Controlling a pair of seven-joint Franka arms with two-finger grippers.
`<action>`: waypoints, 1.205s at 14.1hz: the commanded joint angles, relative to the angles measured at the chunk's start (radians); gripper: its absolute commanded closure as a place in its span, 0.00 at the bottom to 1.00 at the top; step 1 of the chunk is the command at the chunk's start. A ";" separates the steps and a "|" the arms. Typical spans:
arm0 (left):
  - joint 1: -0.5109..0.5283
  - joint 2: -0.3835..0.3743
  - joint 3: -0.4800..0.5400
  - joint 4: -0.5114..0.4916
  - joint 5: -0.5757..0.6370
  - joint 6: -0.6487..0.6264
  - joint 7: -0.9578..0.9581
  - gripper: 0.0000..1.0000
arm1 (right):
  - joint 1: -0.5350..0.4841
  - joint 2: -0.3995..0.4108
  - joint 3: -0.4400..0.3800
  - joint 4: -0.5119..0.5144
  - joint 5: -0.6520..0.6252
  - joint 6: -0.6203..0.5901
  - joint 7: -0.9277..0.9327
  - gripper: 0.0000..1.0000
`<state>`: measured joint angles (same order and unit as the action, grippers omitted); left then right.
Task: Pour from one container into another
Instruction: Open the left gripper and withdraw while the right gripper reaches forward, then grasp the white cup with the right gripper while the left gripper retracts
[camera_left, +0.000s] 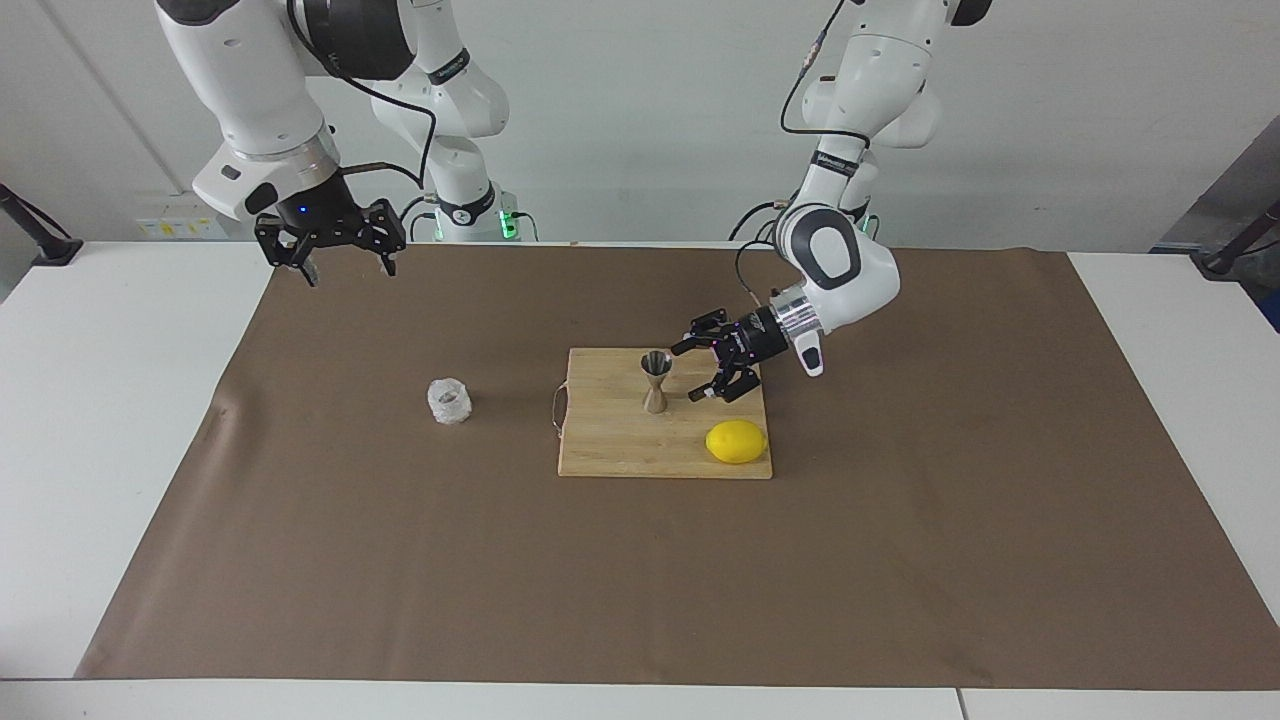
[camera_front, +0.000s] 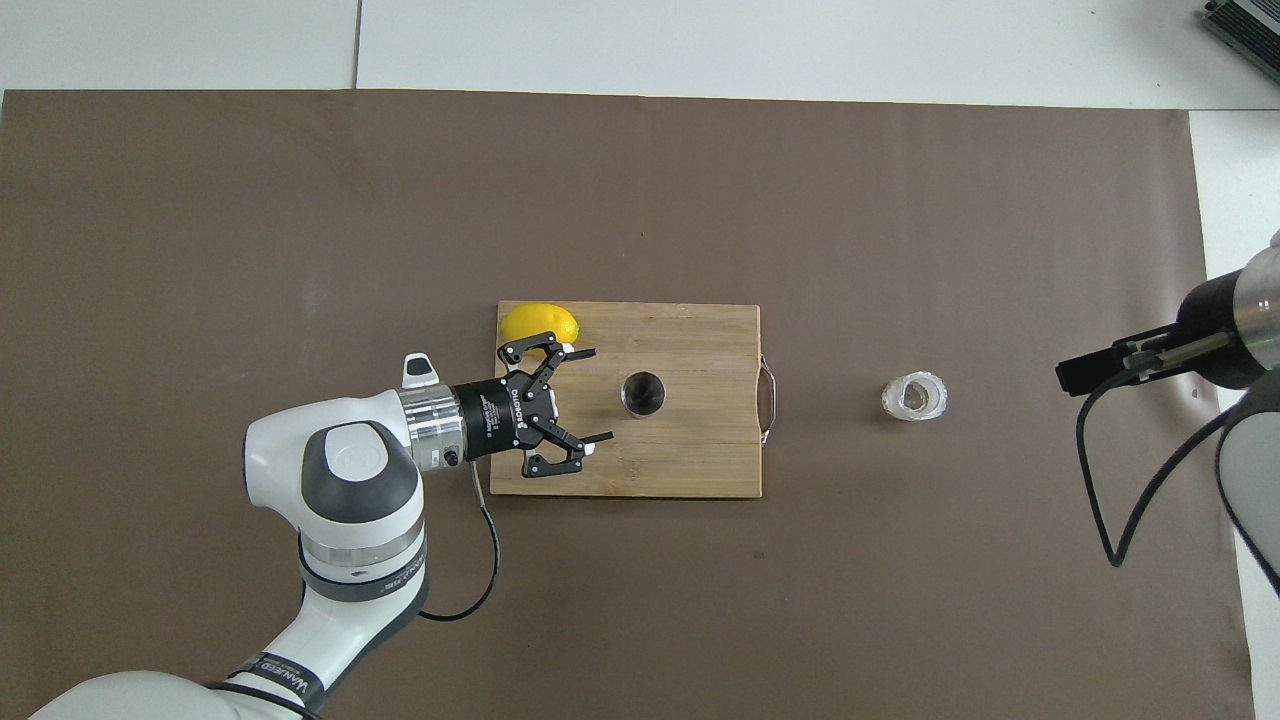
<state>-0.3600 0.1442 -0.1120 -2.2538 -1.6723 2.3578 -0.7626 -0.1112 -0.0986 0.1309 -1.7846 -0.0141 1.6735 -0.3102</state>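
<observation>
Yellow lemon (camera_left: 736, 442), pale wooden board (camera_left: 620, 440), brown mat (camera_left: 900, 560).

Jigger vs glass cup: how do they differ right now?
The jigger is shiny steel and hourglass-shaped; the glass cup is clear, squat and textured. The jigger stands on the cutting board beside the open left gripper; the glass cup sits on the brown mat. Both are upright and unheld.

The overhead picture's edge cuts off most of the right arm (camera_front: 1215, 335) (its fingers stay in view), and the glass cup's (camera_front: 914, 397) contents are unreadable.
</observation>
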 joint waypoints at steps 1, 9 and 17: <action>0.058 -0.054 -0.001 0.016 0.258 -0.070 -0.156 0.00 | -0.016 -0.073 0.007 -0.139 0.017 0.081 -0.265 0.00; 0.300 -0.035 -0.001 0.342 1.035 -0.481 -0.325 0.00 | -0.005 -0.030 0.007 -0.272 0.032 0.225 -0.959 0.00; 0.328 -0.028 0.012 0.462 1.388 -0.540 -0.057 0.00 | -0.025 0.160 0.009 -0.312 0.118 0.434 -1.415 0.00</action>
<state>-0.0498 0.0980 -0.1044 -1.8313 -0.3450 1.8421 -0.9107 -0.1212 0.0305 0.1297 -2.0972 0.0761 2.0545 -1.6533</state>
